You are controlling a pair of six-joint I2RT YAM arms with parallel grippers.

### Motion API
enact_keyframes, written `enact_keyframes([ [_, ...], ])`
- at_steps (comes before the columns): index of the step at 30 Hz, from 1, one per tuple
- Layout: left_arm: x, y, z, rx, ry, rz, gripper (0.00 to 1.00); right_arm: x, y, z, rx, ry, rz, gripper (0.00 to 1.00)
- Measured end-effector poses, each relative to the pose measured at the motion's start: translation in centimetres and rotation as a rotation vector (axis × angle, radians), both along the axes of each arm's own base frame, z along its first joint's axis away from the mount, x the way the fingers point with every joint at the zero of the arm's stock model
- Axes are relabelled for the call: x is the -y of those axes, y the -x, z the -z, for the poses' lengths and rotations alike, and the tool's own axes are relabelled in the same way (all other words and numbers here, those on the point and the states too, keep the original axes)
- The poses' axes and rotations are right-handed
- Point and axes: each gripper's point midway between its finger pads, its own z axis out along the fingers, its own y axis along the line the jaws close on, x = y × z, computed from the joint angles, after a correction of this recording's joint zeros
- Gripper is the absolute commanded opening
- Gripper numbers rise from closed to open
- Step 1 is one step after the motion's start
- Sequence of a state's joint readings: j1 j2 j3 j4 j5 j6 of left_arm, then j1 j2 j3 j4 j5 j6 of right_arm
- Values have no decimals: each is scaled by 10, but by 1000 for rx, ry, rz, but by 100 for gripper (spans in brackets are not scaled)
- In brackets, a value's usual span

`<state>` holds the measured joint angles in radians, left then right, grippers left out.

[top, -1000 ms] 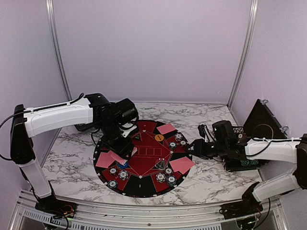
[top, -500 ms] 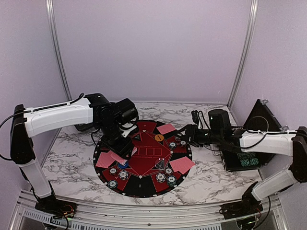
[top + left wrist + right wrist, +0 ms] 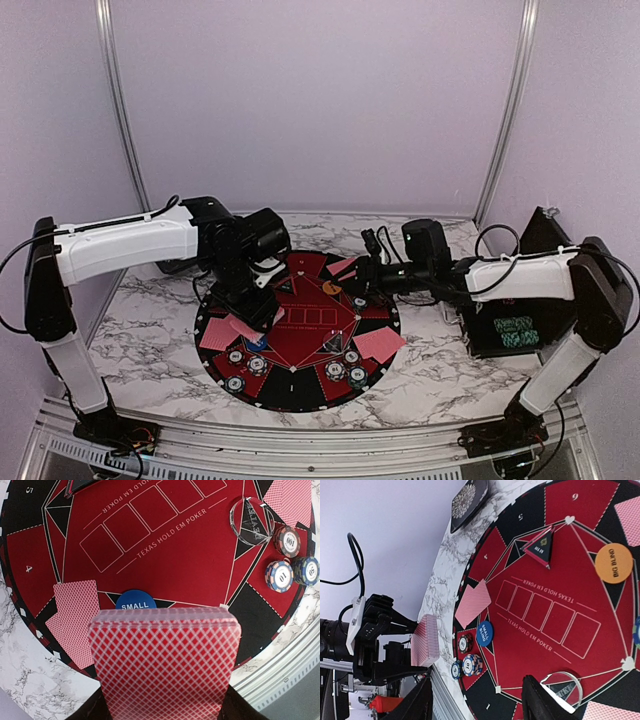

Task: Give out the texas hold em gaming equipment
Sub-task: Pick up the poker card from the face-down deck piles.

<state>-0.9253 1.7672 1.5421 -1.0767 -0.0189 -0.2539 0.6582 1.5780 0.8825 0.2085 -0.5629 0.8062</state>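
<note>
My left gripper [image 3: 257, 308] is shut on a deck of red-backed playing cards [image 3: 162, 665], held over the mat's left edge; the same deck [image 3: 425, 640] shows in the right wrist view. Dealt cards [image 3: 75, 620] lie beside a blue "small blind" marker [image 3: 135, 599]. More cards [image 3: 378, 344] lie at the mat's right and far side [image 3: 346, 267]. Striped chips [image 3: 279, 576] stand in small stacks. An orange "big blind" disc [image 3: 613, 563] lies at the far side. My right gripper [image 3: 352, 272] hangs open and empty above the mat's far right.
The round black-and-red mat [image 3: 300, 395] fills the table's middle. On it are a clear dealer button [image 3: 251, 521] and a black triangular "all in" piece [image 3: 541, 546]. A black case [image 3: 515, 335] stands at the right. A dark patterned box [image 3: 469, 500] lies behind the left arm.
My right arm has swung left and away from the case, out over the mat's far right part, its jaws a little wider. The left arm and its deck have stayed put.
</note>
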Motion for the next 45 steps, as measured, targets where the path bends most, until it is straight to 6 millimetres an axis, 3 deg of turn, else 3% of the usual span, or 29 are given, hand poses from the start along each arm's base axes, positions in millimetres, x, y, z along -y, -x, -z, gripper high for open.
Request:
enact_keyframes([
  [6, 2, 0, 1, 3, -4, 16, 53, -24, 9, -1, -23, -21, -89, 58],
  [31, 9, -4, 0, 12, -4, 40, 53, -62, 25, -1, -74, -56, -244, 60],
  [45, 11, -5, 0, 14, -2, 47, 53, -87, 43, 6, -96, -50, -317, 60],
])
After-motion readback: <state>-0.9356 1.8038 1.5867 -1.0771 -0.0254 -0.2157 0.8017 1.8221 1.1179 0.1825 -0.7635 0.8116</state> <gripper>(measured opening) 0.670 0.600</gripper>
